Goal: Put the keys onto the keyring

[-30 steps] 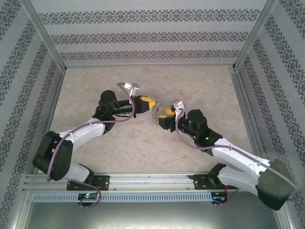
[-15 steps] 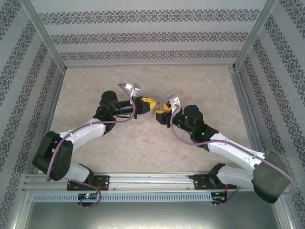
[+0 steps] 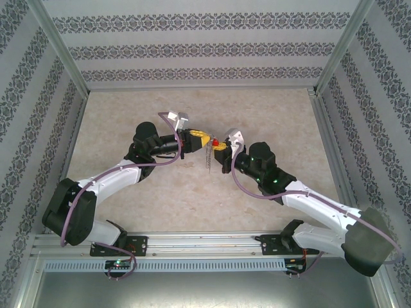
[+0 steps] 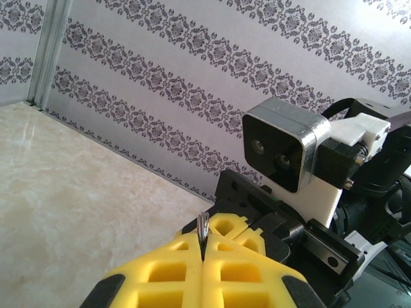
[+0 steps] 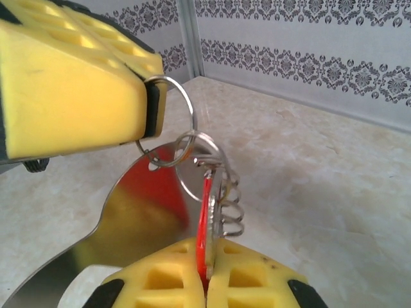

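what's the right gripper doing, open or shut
Shut on the key: the right gripper has its yellow pads pressed together around the red head.

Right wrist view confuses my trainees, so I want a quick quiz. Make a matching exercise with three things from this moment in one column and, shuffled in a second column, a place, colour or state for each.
Column one:
1. red key
2. keyring
3. tabletop

Column two:
a. pale marbled beige
b. pinched between the pads of the right gripper
c. hanging from the shut left gripper

Pairs: 1-b, 2-c, 3-a
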`<action>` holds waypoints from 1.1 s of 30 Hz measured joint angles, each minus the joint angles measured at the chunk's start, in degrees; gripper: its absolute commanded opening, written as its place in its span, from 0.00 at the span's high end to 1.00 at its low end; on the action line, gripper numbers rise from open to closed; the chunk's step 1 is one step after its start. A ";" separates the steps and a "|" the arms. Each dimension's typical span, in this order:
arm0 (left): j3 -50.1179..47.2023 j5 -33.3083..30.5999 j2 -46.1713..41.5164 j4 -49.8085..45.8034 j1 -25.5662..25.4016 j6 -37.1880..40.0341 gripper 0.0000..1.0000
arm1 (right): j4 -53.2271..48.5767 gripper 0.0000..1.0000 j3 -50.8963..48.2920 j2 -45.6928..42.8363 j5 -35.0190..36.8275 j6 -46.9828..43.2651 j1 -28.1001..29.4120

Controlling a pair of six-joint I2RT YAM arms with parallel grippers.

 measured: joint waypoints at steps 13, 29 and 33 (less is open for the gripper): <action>0.00 -0.79 0.00 -0.26 -0.37 0.63 1.00 | -1.27 0.98 0.09 1.16 -1.53 -1.75 2.62; 0.00 -1.25 0.00 -0.83 -0.35 1.07 1.00 | -5.38 0.61 -3.08 -8.96 -3.37 -0.90 -4.46; 0.00 -1.20 0.00 -0.83 -0.35 1.05 1.00 | -4.98 0.61 -3.80 -12.41 -6.47 1.64 -9.07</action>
